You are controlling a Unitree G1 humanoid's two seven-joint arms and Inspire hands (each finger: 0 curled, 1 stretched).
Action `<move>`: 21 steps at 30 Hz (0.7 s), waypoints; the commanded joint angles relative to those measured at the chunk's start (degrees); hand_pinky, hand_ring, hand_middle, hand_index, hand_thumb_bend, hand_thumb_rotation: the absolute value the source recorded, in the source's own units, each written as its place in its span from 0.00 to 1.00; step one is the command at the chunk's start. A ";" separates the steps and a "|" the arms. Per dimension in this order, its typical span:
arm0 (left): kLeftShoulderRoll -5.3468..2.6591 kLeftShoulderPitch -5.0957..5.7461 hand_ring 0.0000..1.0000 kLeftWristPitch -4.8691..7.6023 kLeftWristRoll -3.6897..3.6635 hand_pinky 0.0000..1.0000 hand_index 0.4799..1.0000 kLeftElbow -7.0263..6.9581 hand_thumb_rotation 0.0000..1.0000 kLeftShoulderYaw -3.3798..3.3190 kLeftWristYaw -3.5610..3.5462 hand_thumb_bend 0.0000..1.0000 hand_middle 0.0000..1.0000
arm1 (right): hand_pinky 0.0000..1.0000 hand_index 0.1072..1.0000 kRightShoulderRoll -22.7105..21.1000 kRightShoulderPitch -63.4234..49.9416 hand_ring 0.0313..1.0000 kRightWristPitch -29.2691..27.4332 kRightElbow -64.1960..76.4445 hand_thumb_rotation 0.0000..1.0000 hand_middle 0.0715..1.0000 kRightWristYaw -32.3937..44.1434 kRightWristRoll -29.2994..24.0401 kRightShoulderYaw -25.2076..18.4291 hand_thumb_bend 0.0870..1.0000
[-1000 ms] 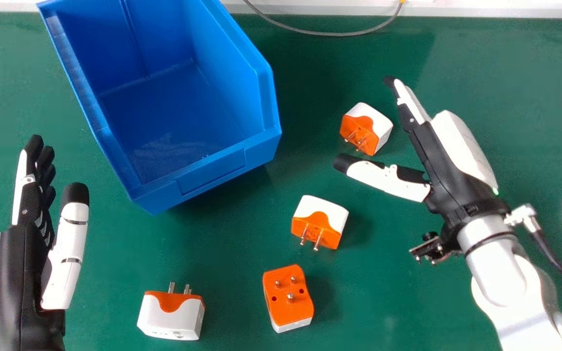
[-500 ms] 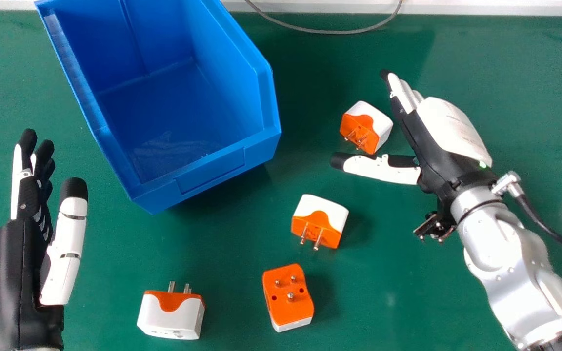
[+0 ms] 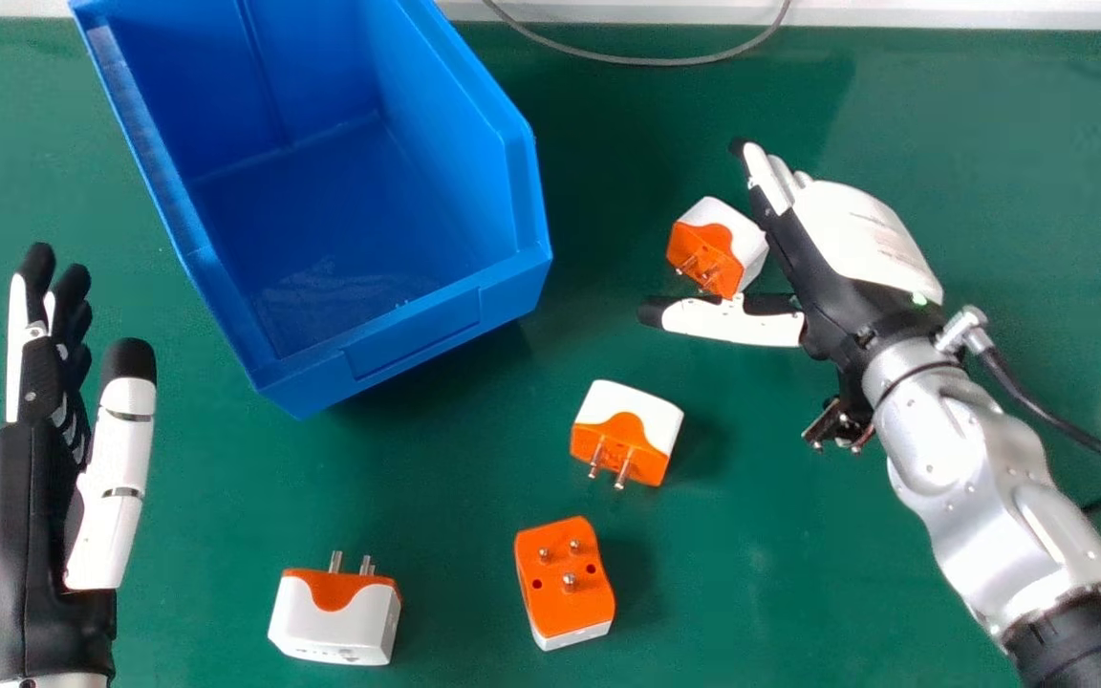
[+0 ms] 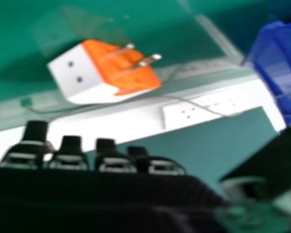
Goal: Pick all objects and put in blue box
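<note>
In the head view, a deep blue plastic box [image 3: 412, 334] is standing in the upper left of the frame on a green surface [image 3: 799, 592]. Its side wall is rising between the box's inside and a blocky white-and-orange plug adapter [image 3: 718, 250], which is lying right of the box, above centre. A second white-and-orange adapter [image 3: 625, 432] is resting just right of centre, below the first. An orange-faced adapter [image 3: 565, 585] is lying prongs up at the lower middle, and a mostly white adapter [image 3: 335, 619] is sitting at the lower left. A thin grey cable [image 3: 660, 61] is curving along the top edge.

The right arm is slanting in from the lower right corner. The right hand [image 3: 804, 253] is pointing toward the upper left, its fingers extending straight and its thumb spreading well apart from them, with the first adapter lying between. The left hand [image 3: 39, 535] is showing upright at the left edge, fingers straight.

In the right hand view, the fingertips of the right hand [image 4: 69, 153] are showing near the first adapter, with a gap between. A white socket strip [image 4: 203, 110] is lying beyond.
</note>
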State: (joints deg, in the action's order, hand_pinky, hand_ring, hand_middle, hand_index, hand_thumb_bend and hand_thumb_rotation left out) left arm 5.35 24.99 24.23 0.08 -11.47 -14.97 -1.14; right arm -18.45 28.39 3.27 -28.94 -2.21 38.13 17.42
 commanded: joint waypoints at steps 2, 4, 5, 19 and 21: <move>0.53 0.36 0.98 0.08 -0.05 1.00 0.99 -0.87 0.91 -0.45 -0.05 0.41 0.98 | 0.93 1.00 -0.03 3.24 1.00 0.85 -1.78 0.69 1.00 -1.14 0.73 0.58 0.58; 0.45 0.35 0.98 0.06 -0.36 1.00 0.99 -0.94 0.91 -0.39 -0.14 0.41 0.98 | 0.93 1.00 0.38 4.44 1.00 1.48 -3.77 0.69 1.00 -1.39 0.89 0.98 0.58; 0.54 0.19 0.98 0.46 -0.40 1.00 0.99 -0.65 0.91 -0.42 -0.20 0.41 0.98 | 0.93 1.00 0.58 5.09 1.00 1.87 -4.81 0.69 1.00 -1.58 1.09 1.28 0.58; 0.53 0.83 0.98 1.42 -0.11 1.00 0.98 -0.25 0.91 -0.70 0.13 0.42 0.97 | 0.92 1.00 2.03 11.09 1.00 6.39 -13.33 0.66 1.00 -1.47 1.24 3.99 0.59; 0.73 0.51 0.98 2.45 0.23 1.00 0.99 0.36 0.91 -0.77 0.20 0.41 0.97 | 0.92 0.99 2.17 11.61 0.99 6.75 -14.33 0.64 1.00 -1.59 1.36 4.45 0.59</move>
State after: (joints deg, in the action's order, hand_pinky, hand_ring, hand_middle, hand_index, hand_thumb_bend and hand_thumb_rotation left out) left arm 5.50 25.57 24.74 0.11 -11.05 -15.06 -1.07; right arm -16.24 37.62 9.58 -43.09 -3.00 38.92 21.47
